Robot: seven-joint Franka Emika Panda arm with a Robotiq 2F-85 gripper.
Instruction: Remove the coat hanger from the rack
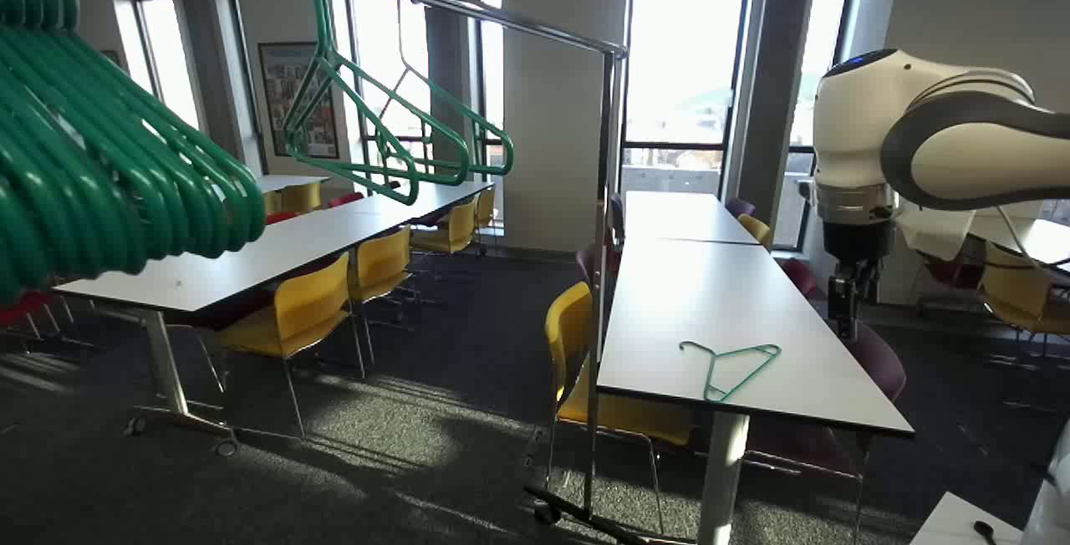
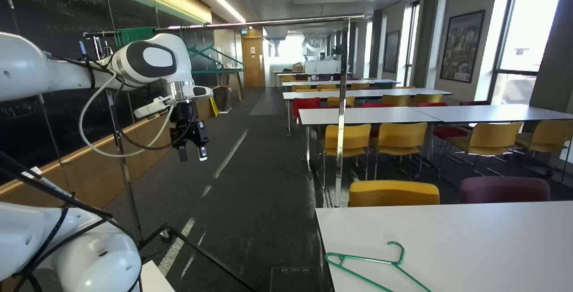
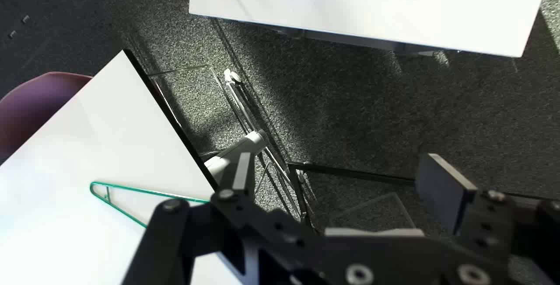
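In an exterior view: blackboard (image 2: 80, 23), ten o'clock; door (image 2: 255, 70), eleven; window (image 2: 526, 36), two; yellow chairs (image 2: 401, 136), three; white table (image 2: 492, 247), four; dark carpet (image 2: 277, 193), six.

White bench (image 1: 694, 294), dark-edged, stands lower than jaws, left of them in wrist view. Green coat hanger (image 2: 371, 259) lies flat on bench near edge, partly hidden behind jaws there.

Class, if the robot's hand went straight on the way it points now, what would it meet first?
Pointing down, the hand would probably meet the floor, or perhaps the black base of the rack, which crosses between the fingers in the wrist view; depth is unclear.
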